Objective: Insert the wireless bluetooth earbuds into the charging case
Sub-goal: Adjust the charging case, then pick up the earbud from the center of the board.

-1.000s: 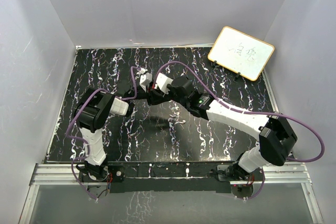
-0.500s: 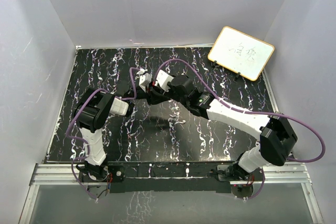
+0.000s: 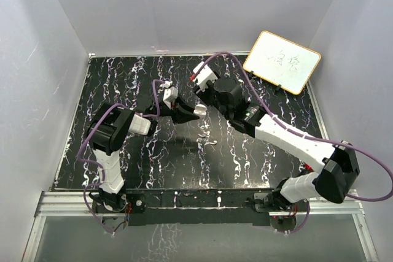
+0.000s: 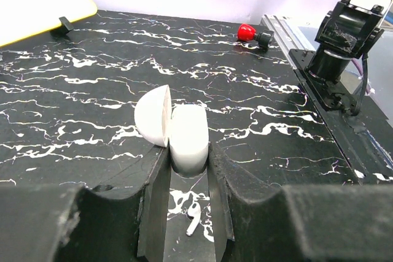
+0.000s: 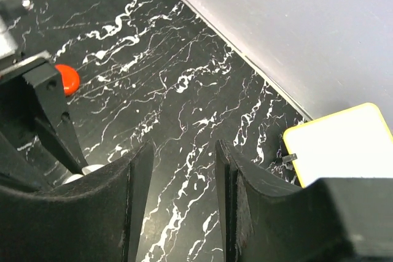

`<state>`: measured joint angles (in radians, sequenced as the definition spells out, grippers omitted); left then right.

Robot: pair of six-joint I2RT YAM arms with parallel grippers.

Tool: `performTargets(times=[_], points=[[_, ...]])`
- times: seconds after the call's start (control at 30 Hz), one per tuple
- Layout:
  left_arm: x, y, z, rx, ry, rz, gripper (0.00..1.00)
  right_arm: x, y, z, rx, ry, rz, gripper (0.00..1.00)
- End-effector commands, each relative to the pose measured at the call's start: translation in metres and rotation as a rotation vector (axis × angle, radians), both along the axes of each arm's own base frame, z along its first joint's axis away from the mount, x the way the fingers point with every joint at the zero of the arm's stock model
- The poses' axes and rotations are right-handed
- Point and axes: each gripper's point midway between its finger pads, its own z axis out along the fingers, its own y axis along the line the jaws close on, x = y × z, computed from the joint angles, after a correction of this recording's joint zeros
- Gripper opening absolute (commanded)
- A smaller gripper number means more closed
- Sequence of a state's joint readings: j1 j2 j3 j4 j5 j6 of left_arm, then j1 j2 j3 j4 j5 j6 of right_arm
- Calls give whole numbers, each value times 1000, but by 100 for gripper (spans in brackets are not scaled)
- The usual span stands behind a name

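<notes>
So, step: fetching an earbud (image 4: 193, 219).
Earbud: lay on the table (image 4: 92, 108), below the case (image 4: 184, 130).
Case: lid up, pinched by the left gripper (image 4: 187, 154).
Right gripper (image 5: 182, 151): fingers apart, held nothing.
Next: needed a gentle pinch.

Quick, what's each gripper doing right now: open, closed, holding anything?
Left gripper: closed on the white charging case, whose lid is open.
Right gripper: open, holding nothing.

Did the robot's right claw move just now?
Yes. The right gripper backed away from the left gripper holding the charging case, going up-right, nearer the whiteboard.
</notes>
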<state>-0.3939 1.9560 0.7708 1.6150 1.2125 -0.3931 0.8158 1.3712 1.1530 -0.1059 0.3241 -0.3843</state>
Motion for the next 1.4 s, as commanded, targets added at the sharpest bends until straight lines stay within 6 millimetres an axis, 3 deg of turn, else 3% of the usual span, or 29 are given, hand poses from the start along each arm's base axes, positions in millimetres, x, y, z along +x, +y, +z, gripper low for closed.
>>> performTargets(times=[0.0, 0.13, 0.27, 0.43, 0.57, 0.67, 1.13, 1.37], points=[[7, 5, 35, -83, -220, 36, 0, 12, -11, 44, 165, -53, -108, 44], [32, 19, 39, -100, -209, 184, 0, 23, -29, 28, 247, 34, -198, 46], [63, 46, 47, -115, -222, 402, 0, 23, -42, 6, 319, 119, -238, 47], [83, 76, 60, -117, -255, 617, 0, 7, -25, -42, 281, 298, -151, 48], [75, 89, 68, -152, -286, 696, 0, -12, -12, -86, 251, 459, -91, 46], [66, 96, 73, -187, -308, 727, 0, -27, -3, -105, 298, 538, -53, 46], [53, 96, 84, -209, -310, 701, 0, -55, 16, -148, 431, 638, 59, 44], [49, 93, 85, -211, -302, 671, 0, -60, 16, -166, 436, 657, 64, 44]])
